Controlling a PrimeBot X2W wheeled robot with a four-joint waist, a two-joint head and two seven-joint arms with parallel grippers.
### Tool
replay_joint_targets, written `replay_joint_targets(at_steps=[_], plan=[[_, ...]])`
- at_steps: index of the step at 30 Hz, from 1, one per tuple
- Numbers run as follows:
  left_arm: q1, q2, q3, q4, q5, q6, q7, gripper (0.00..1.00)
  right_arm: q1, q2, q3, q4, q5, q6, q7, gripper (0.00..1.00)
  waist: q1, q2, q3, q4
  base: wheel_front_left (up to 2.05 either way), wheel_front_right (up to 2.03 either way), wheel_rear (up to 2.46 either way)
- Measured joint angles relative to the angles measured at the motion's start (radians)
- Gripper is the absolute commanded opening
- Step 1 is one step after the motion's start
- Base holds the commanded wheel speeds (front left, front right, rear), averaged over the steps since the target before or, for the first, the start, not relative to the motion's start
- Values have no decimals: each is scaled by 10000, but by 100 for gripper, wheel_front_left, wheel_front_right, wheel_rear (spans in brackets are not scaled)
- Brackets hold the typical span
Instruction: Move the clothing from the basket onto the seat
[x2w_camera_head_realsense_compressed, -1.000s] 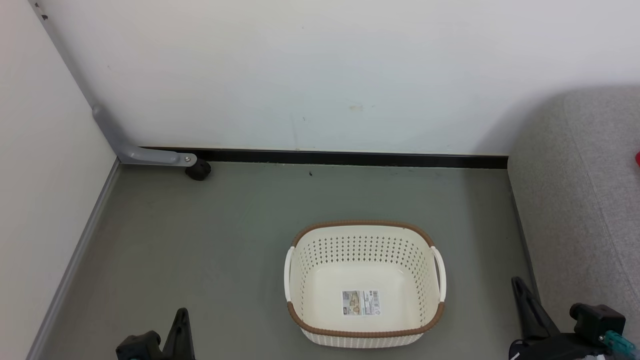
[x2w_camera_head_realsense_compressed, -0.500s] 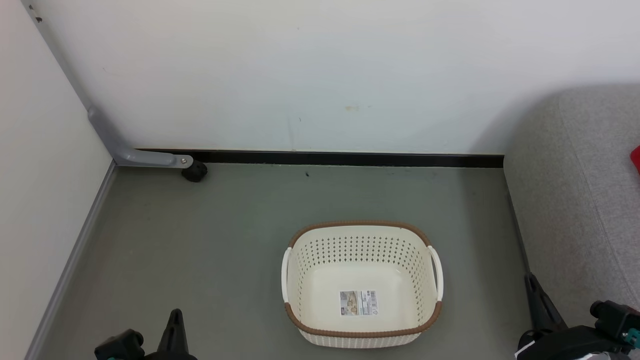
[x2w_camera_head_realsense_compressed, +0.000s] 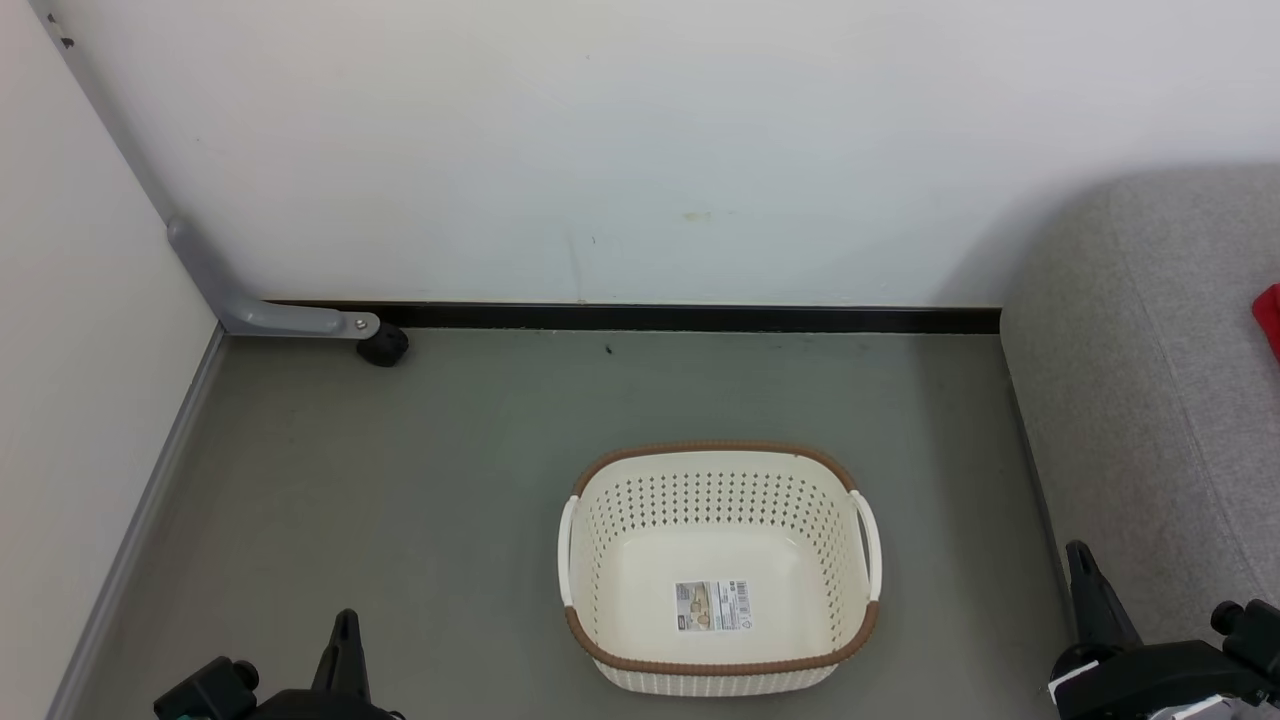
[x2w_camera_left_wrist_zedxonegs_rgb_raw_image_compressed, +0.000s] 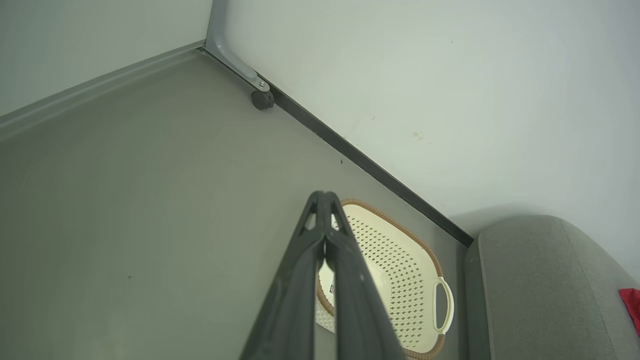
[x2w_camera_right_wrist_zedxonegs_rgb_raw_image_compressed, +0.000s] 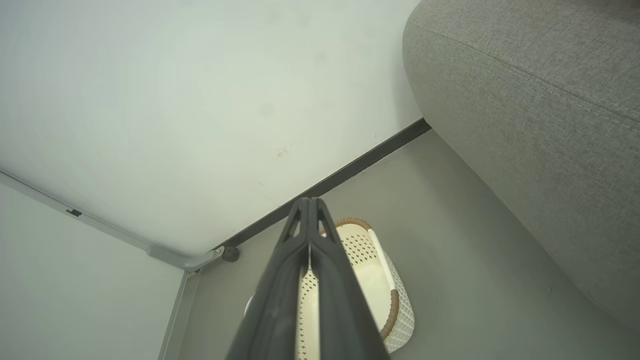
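Fingers (x2w_camera_left_wrist_zedxonegs_rgb_raw_image_compressed: 295, 290) of the left gripper (x2w_camera_left_wrist_zedxonegs_rgb_raw_image_compressed: 324, 196) are pressed together along their length, tips meeting, with nothing between them. The right gripper (x2w_camera_right_wrist_zedxonegs_rgb_raw_image_compressed: 308, 200) is likewise closed tip to tip and carries nothing. Both hang above the floor (x2w_camera_head_realsense_compressed: 400, 480), the left one to the near left of the basket (x2w_camera_head_realsense_compressed: 720, 495), the right one to its near right, neither touching it.

The basket stands upright on the floor, its cream walls perforated, its rim brown, a white handle at each side. Its bottom lies bare to the eye, with a label (x2w_camera_head_realsense_compressed: 712, 606) stuck flat near the middle.

To the right of the basket, near it but apart, rises the rounded grey flank of the seat (x2w_camera_head_realsense_compressed: 1150, 420), which runs back to the wall (x2w_camera_head_realsense_compressed: 640, 150). On top of the seat, well apart from the basket and far to its right, lies the clothing (x2w_camera_head_realsense_compressed: 1270, 315): a scrap of bright red cut off at the edge of view, so its shape and extent cannot be told.

Behind the basket a black skirting (x2w_camera_head_realsense_compressed: 700, 318) runs along the foot of the wall. Far to the basket's left rear, in the corner, a grey metal bracket (x2w_camera_head_realsense_compressed: 270, 318) comes down the wall and ends at a small black caster (x2w_camera_head_realsense_compressed: 383, 347) on the floor.
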Motion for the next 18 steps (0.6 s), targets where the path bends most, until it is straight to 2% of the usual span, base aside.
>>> replay_joint_targets(at_steps=[18], plan=[[-3,-84,502,-483,-2054,-349,646,0,-5,142,-493,-399,2190,0,681,0,0,0,3,-110,0,0,0]])
